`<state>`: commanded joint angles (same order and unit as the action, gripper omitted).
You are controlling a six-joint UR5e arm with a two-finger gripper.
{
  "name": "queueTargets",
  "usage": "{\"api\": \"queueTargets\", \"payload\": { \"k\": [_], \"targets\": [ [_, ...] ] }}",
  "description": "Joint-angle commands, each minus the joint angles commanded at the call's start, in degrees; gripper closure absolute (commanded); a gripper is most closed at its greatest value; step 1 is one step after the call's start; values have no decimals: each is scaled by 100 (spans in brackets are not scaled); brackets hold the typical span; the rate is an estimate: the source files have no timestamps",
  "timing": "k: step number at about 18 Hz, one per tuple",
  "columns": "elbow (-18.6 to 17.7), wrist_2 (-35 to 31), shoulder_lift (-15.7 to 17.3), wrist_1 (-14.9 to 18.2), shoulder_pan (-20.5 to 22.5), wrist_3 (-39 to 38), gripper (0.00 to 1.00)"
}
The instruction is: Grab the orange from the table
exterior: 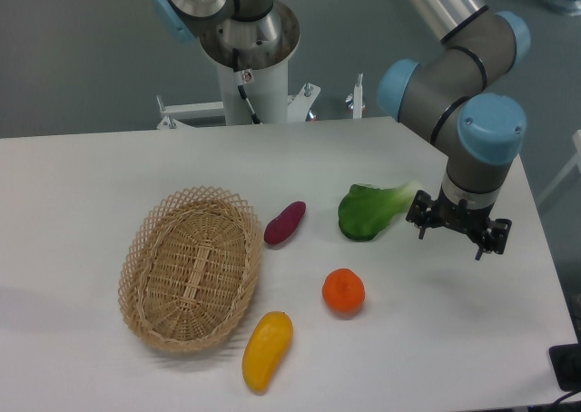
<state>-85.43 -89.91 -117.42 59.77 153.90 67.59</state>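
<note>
Farthest from the end effector, far to its left in the picture, lies the oval woven wicker basket (191, 269), open side up and holding nothing, probably a place for produce to be dropped. Nearer, low and left of the end effector, the elongated yellow-orange mango-like fruit (266, 349) lies just off the basket's rim, and above it the small dark purple sweet-potato-shaped piece (285, 222) rests apart from the rest. The small round bright orange fruit (343, 291) sits alone on the large white flat worktop (82, 185), down and to the left of the end effector, touching nothing; that open spacing probably leaves room for fingers to come down on either side. The green leafy vegetable (369, 211) lies just left of the end effector, close beside it. The black two-finger end effector (457, 233) hangs off the worktop with fingers spread and nothing between them, seemingly ready to swing over toward the orange.
</note>
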Motion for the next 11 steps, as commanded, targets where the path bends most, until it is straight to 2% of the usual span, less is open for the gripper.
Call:
{"api": "queueTargets", "payload": {
  "k": [11],
  "targets": [
    [-26,18,-26,9,-18,-70,0]
  ]
}}
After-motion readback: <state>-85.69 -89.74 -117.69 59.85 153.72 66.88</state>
